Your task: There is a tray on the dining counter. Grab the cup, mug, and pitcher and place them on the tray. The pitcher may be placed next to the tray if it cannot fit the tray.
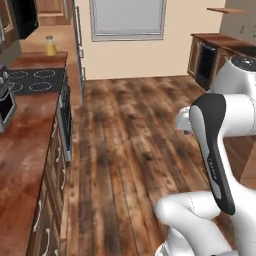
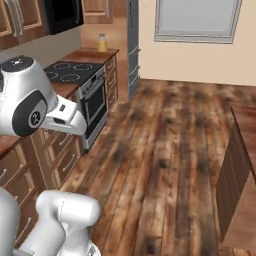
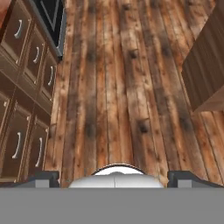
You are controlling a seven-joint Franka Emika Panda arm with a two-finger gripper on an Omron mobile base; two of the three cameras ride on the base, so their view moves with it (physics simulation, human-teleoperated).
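The white robot arm's two-finger gripper [image 3: 114, 178] hangs over a dark-stained plank floor [image 3: 118, 87], its jaws spread wide and holding nothing. The clear glass pitcher with a yellow-orange lower body [image 1: 50, 46] stands upright on the far wood countertop [image 1: 37, 61] beyond the black stovetop [image 1: 32, 80], well apart from the arm. Brown cabinet drawers with silver handles [image 3: 19, 131] line the floor's edge below the counter.

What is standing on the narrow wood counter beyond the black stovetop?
A pitcher with a yellow-orange lower body stands on the counter past the stovetop, close to the wall. Nothing else shows on that stretch.
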